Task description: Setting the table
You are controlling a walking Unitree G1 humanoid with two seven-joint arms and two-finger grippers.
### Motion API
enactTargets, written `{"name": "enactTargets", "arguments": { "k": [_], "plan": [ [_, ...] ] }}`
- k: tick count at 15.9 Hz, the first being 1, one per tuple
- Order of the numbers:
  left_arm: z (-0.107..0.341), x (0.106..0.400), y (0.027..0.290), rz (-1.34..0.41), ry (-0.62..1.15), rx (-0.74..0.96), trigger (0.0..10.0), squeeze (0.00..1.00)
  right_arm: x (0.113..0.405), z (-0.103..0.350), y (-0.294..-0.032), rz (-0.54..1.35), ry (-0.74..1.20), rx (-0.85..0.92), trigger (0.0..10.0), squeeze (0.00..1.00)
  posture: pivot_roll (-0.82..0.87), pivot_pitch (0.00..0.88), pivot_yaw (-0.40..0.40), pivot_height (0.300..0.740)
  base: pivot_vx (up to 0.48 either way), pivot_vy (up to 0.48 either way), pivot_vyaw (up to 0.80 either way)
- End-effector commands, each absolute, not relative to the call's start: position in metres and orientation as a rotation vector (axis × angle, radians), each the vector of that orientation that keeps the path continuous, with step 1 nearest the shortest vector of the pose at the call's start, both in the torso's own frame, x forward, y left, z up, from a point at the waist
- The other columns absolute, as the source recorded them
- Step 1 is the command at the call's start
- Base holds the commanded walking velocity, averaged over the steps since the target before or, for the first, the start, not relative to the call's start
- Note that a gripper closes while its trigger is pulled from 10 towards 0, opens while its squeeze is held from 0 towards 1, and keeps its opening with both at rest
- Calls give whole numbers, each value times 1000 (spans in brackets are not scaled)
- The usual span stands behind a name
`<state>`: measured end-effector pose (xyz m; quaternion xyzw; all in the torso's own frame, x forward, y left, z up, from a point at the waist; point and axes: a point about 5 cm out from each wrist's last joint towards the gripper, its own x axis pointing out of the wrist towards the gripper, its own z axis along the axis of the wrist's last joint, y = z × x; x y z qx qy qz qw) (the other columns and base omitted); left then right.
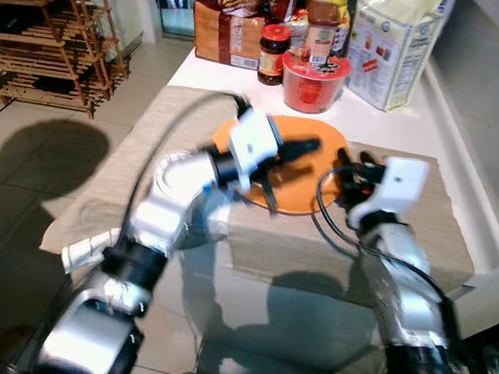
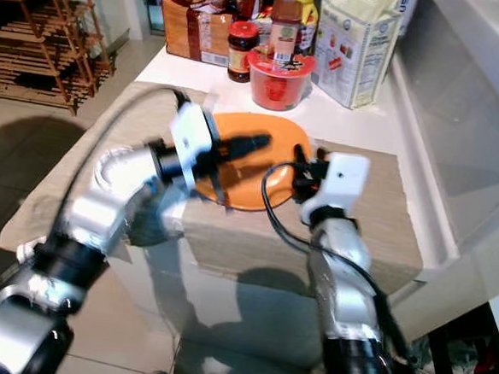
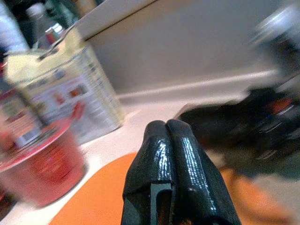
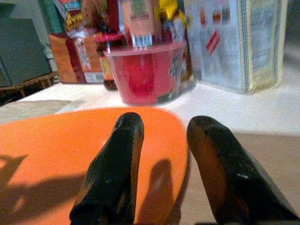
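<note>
Home kitchen: groceries (image 1: pixel 312 29) on counter (image 1: pixel 383 119), tiled floor (image 1: pixel 27 180).

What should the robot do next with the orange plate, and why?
Probably draw the open right gripper back and leave the orange plate where it lies. Its fingers are above the edge, while the shut left gripper hovers over the plate, holding nothing.

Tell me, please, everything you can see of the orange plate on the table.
The orange plate is flat, round-cornered and plain, with a smooth matte look like plastic. It lies level on a beige cloth covering the table, just in front of a red tub. Nothing rests on it. The left tool hovers over its middle, fingers shut. The right tool hovers over its right edge, fingers open; it does not touch the plate.
</note>
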<state>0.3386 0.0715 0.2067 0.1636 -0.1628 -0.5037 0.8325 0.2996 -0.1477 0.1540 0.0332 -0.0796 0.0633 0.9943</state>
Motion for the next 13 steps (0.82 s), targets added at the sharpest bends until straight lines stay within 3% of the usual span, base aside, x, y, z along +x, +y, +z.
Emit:
{"name": "enactTargets", "arguments": {
  "k": [1,8,13],
  "plan": [
    [201,344,79,-1037,-307,367,10000,0,291,155,-148,138,-171,24,10000,0,-30,0,23,722,0,0,0],
    [183,364,118,-952,-165,476,10000,0,241,162,-168,71,-215,-25,10000,0,-62,0,42,722,0,0,0],
    [172,367,131,-894,-140,492,10000,0,228,159,-178,31,-200,-30,10000,0,-73,0,51,722,0,0,0]
  ]
}}
